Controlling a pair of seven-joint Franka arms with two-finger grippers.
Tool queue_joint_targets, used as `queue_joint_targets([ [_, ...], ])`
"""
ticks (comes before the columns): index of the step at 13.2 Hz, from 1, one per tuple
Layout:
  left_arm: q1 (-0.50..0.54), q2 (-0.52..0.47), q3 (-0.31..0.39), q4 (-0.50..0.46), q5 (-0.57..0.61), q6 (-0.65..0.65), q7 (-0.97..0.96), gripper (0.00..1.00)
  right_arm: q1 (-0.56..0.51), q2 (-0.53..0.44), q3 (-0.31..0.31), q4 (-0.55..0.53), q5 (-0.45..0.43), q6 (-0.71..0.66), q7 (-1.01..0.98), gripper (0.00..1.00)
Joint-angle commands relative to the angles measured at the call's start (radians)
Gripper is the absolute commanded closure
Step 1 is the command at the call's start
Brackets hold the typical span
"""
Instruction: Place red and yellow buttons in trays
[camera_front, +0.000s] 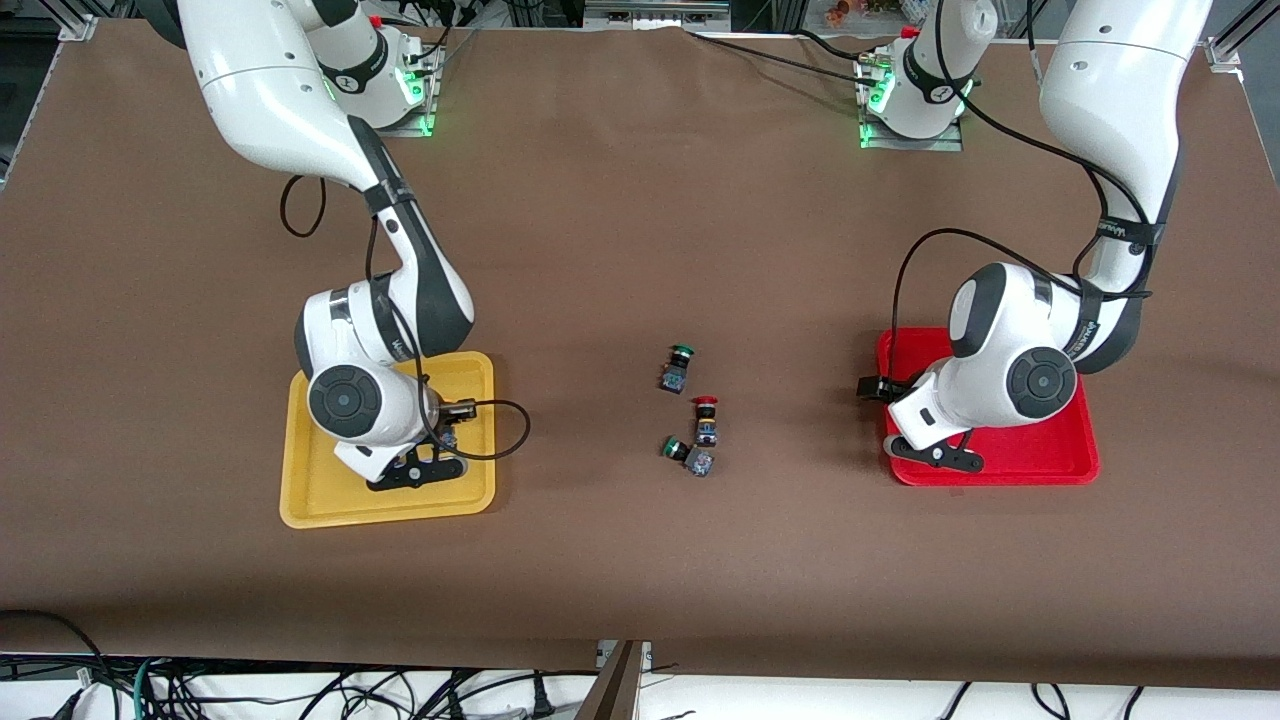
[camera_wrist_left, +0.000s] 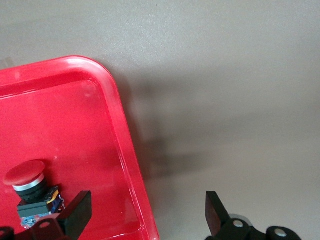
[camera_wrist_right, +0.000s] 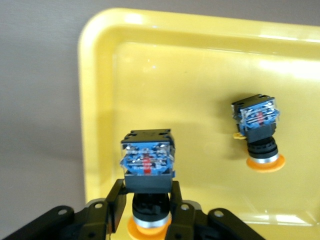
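Note:
My right gripper (camera_wrist_right: 148, 212) is opening around a yellow button's black body, low over the yellow tray (camera_wrist_right: 200, 65). I cannot tell if the button touches the tray floor. A second yellow button (camera_wrist_right: 257, 132) lies in that tray. In the front view the right gripper (camera_front: 447, 435) is over the yellow tray (camera_front: 320, 505). My left gripper (camera_wrist_left: 147, 215) is open and empty over the rim of the red tray (camera_wrist_left: 120, 125), with one red button (camera_wrist_left: 30, 187) in the tray beside it. Another red button (camera_front: 706, 415) lies mid-table. In the front view the left gripper (camera_front: 873, 388) is at the red tray's (camera_front: 1040, 460) edge.
Two green-capped switches lie by the loose red button at mid-table, one (camera_front: 680, 367) farther from the front camera and one (camera_front: 688, 455) nearer. The arms cover much of both trays in the front view. Brown table surface lies between the trays.

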Motion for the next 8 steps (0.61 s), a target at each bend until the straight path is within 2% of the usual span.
queue_joint_targets([
  [1, -0.001, -0.004, 0.001, 0.005, 0.006, -0.009, -0.013, 0.0, -0.012, -0.013, 0.002, -0.04, 0.011, 0.034, -0.018, 0.01],
  [4, -0.006, -0.005, -0.001, 0.006, 0.006, -0.009, -0.022, 0.0, -0.011, -0.066, 0.002, -0.037, 0.011, 0.006, -0.005, 0.01],
  [8, -0.016, -0.007, -0.001, 0.009, 0.004, -0.008, -0.036, 0.0, -0.015, -0.195, -0.026, -0.033, -0.002, -0.07, -0.019, 0.01],
])
